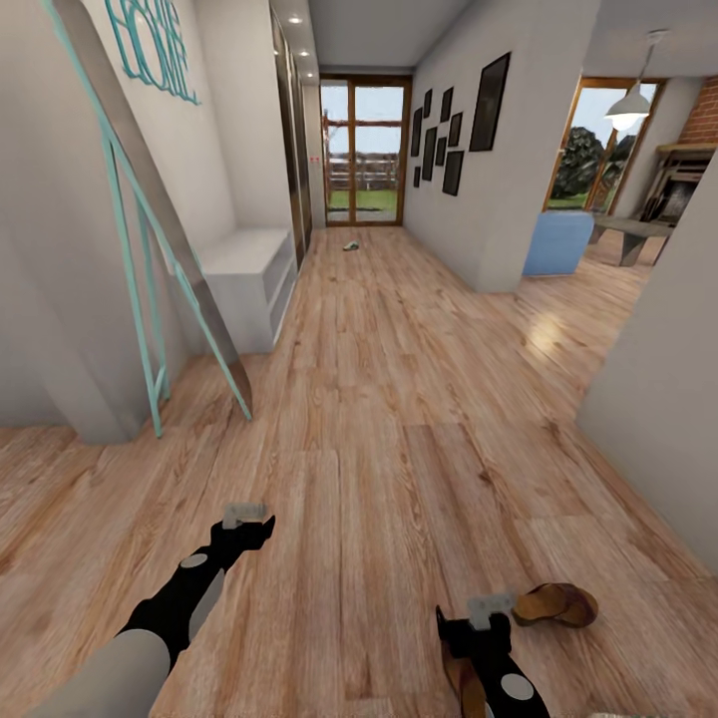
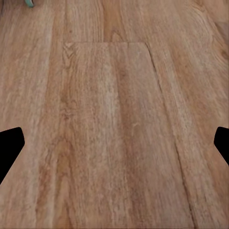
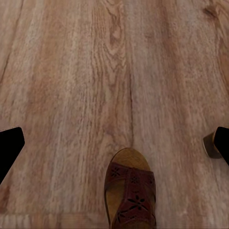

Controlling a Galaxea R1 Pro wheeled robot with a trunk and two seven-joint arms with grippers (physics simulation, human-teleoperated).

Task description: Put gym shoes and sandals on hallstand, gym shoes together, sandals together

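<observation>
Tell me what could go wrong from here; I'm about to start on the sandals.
The right hand hangs close between two sandals: one below it, another beside it, so a careless descent may knock either. The hallstand stands far up the corridor, a long carry. A small item lies farther away still.

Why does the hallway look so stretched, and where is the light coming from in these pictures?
Head view: a wide lens stretches the view toward the edges; daylight enters through the glazed door at the far end, and a bright glare patch sits on the corridor floor. Right wrist view: the sandal is sharp, evenly lit, with hardly any shadow. Left wrist view: floor grain looks slightly soft.
</observation>
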